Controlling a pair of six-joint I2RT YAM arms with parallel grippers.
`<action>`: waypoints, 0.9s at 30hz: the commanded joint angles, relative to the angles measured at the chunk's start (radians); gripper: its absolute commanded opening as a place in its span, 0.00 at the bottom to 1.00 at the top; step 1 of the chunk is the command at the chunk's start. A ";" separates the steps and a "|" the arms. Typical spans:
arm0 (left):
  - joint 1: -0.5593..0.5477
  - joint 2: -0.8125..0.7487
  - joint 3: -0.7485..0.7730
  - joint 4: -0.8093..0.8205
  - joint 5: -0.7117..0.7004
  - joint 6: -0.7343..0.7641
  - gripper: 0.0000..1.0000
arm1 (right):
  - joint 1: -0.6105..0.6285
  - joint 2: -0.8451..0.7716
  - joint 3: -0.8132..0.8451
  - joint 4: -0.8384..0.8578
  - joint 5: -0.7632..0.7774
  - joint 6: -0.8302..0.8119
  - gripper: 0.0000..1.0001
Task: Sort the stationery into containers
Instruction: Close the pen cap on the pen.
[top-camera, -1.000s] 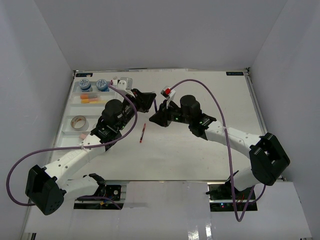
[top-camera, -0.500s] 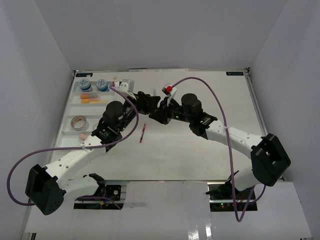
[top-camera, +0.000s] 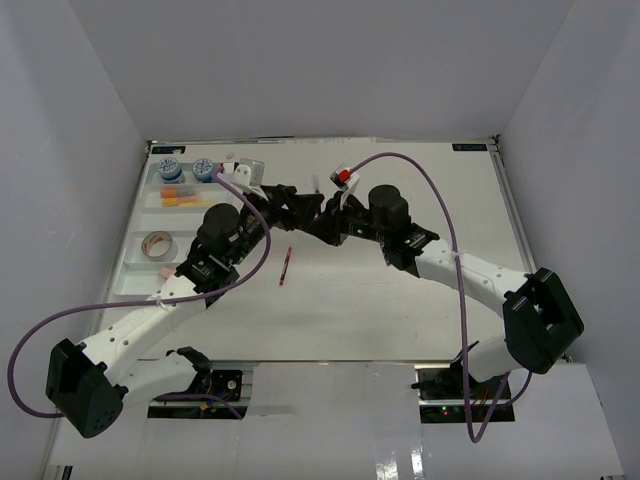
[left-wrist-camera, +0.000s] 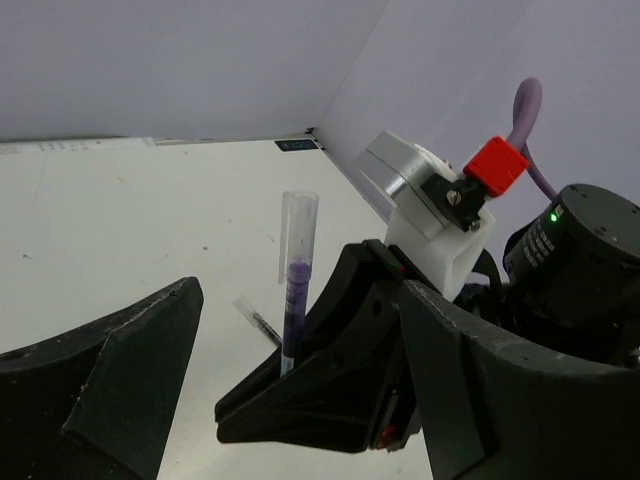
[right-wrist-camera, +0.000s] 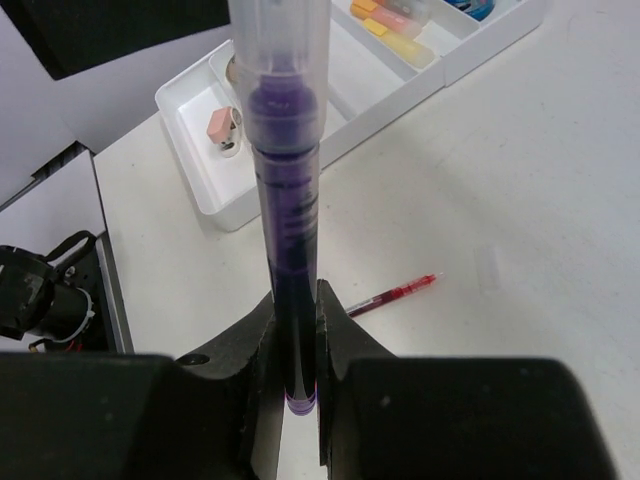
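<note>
Purple marker (right-wrist-camera: 285, 230) upright, pinched by right fingers (right-wrist-camera: 245, 350), left fingers (left-wrist-camera: 120, 360) spread wide beside it, red pen (right-wrist-camera: 395, 293) on table (right-wrist-camera: 520, 200) below

The top external camera looks steeply down over the whole table (top-camera: 400, 300) from behind its near edge, the left wrist camera faces the far right corner from close in, the right wrist camera looks down toward the tray (right-wrist-camera: 190, 110) at the left edge, and both wrist views share the purple marker (right-wrist-camera: 285, 250).

we've opened our left gripper (left-wrist-camera: 300, 300) wide; its fingers (left-wrist-camera: 120, 370) now flank the right gripper (right-wrist-camera: 295, 330) and pen (left-wrist-camera: 296, 290), which edged farther back.
</note>
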 joint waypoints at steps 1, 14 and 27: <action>0.001 -0.019 0.042 -0.029 0.072 0.038 0.90 | -0.038 -0.054 -0.002 0.033 -0.046 -0.016 0.08; 0.214 0.055 0.228 -0.055 0.691 0.071 0.86 | -0.170 -0.120 0.062 -0.112 -0.486 -0.135 0.08; 0.216 0.256 0.470 -0.133 0.919 0.065 0.79 | -0.170 -0.071 0.169 -0.208 -0.591 -0.178 0.08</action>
